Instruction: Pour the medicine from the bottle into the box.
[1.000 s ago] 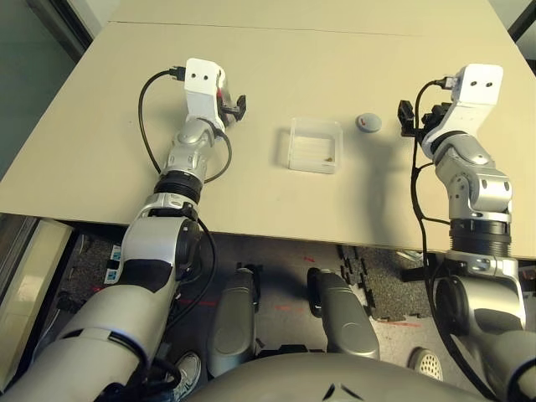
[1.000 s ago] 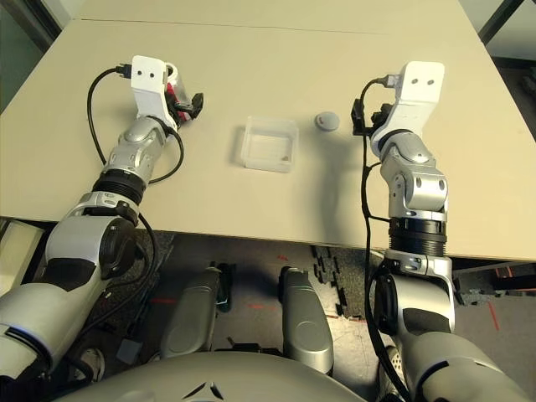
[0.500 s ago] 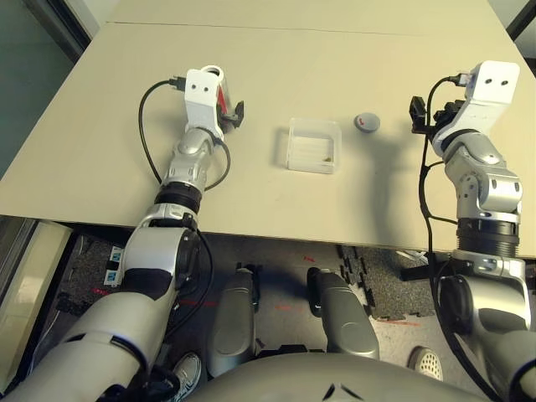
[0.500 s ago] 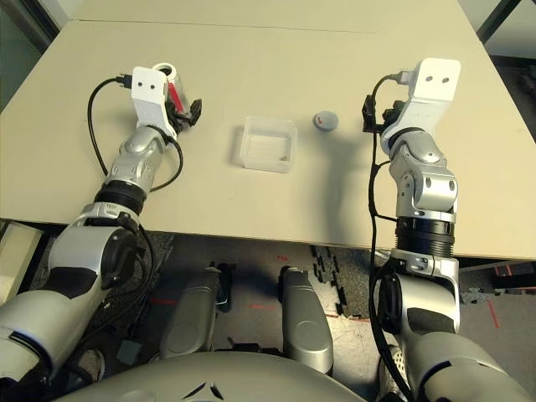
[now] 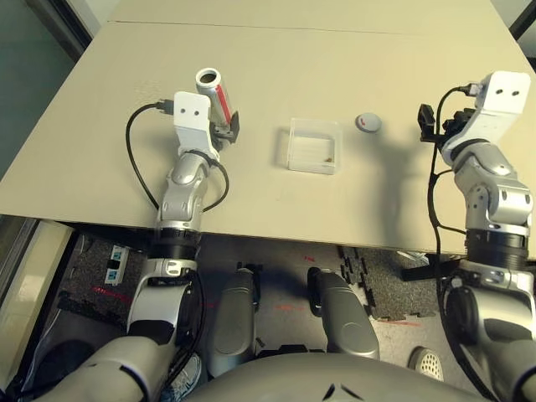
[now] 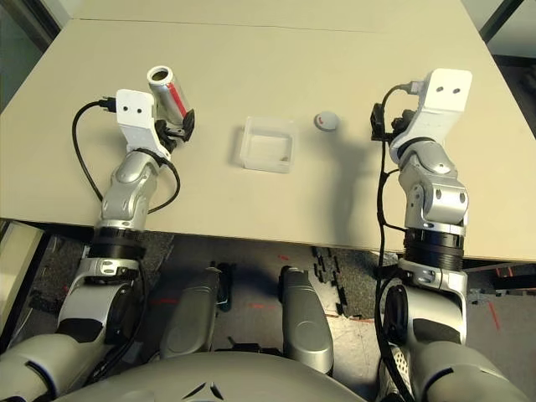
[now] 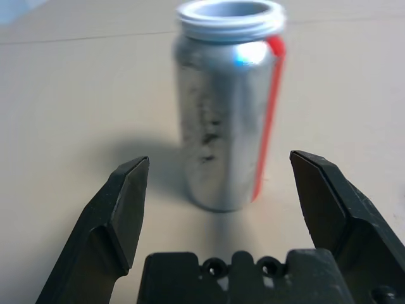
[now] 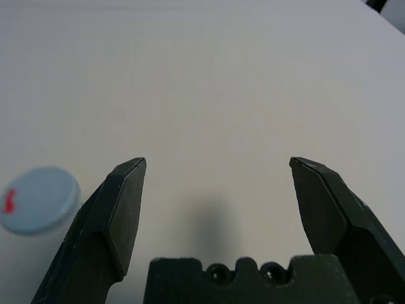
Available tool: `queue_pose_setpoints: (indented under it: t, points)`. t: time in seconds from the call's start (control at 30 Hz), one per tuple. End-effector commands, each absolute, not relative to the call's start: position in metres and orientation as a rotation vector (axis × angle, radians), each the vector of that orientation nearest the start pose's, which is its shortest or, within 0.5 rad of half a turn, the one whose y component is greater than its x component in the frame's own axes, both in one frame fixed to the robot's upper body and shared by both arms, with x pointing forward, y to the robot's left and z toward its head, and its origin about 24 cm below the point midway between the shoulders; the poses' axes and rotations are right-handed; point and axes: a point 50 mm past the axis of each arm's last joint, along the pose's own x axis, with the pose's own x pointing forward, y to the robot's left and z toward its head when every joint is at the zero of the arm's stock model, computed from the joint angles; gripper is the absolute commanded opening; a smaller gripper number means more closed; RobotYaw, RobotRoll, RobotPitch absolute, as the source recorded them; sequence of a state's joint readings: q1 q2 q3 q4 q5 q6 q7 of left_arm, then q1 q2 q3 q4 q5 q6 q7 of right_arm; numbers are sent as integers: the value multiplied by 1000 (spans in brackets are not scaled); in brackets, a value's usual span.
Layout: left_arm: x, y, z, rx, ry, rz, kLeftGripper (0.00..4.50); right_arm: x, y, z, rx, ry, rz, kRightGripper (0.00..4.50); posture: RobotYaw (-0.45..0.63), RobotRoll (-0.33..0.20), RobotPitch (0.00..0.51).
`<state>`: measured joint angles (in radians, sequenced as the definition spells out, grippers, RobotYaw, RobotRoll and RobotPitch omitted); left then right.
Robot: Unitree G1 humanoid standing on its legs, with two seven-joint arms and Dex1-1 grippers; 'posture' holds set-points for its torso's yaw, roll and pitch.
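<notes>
The bottle stands upright and uncapped on the table, silver-grey with a red stripe, its mouth open. My left gripper is open just short of the bottle, which is beyond the fingertips and untouched. The clear box lies at the table's middle with tiny brownish medicine pellets in its near right corner. The round grey cap with a red mark lies to the right of the box. My right gripper is open and holds nothing, off to the right of the cap.
The tan table has its front edge close under both forearms. A dark cable loops beside the left wrist, and another cable hangs by the right wrist.
My left gripper has drawn back toward me, and the bottle now stands free beyond it. My right arm has shifted further right, away from the cap.
</notes>
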<state>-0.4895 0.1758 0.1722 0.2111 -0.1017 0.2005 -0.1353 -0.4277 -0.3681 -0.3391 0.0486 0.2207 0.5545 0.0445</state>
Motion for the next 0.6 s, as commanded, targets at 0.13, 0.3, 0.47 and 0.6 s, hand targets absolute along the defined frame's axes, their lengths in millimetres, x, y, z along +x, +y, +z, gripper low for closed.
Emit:
queue_pose_setpoints:
  t: [0.13, 0.3, 0.47, 0.6]
  points:
    - [340, 233, 135, 9, -129, 72, 4473, 305, -288, 134, 15, 48, -283, 4500, 23, 0, 240]
    - [347, 273, 141, -1, -155, 204, 4473, 300, -306, 130, 8, 34, -354, 4500, 19, 0, 245]
    - [344, 324, 147, -5, -193, 382, 4473, 296, -326, 126, -13, 23, -434, 4500, 23, 0, 239]
    - [337, 350, 146, -4, -194, 485, 4473, 292, -338, 122, -29, 19, -488, 4500, 18, 0, 237]
